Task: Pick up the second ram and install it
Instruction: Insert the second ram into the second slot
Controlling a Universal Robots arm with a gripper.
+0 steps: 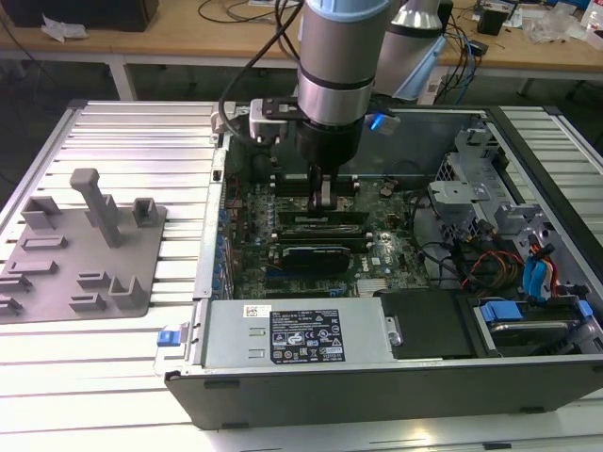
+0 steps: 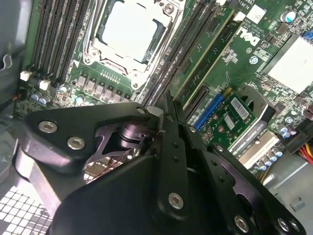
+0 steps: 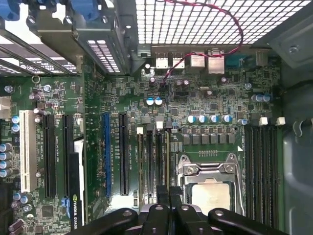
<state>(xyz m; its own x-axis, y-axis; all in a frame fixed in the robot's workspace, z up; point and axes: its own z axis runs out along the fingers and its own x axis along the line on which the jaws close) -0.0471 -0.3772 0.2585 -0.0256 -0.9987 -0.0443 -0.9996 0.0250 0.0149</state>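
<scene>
My gripper [image 1: 323,200] reaches down into the open computer case, over the memory slots beside the processor socket [image 3: 209,188]. Its two black fingers [image 2: 172,147] are pressed close together. In the first wrist view the second ram [image 3: 167,156] appears edge-on as a thin pale line. It runs along the slot nearest the socket and goes straight into the gap of my gripper [image 3: 169,192]. My gripper [image 2: 165,100] is shut on it. How deep it sits in the slot I cannot tell. The neighbouring black slots [image 3: 149,161] lie parallel to it.
A grey fixture plate [image 1: 80,250] with upright holders lies at the exterior view's left on the ribbed table. Inside the case are a black expansion card [image 1: 316,254], a power supply box [image 1: 297,334], drive bays and cables [image 1: 513,254]. A blue card slot [image 3: 106,154] runs alongside.
</scene>
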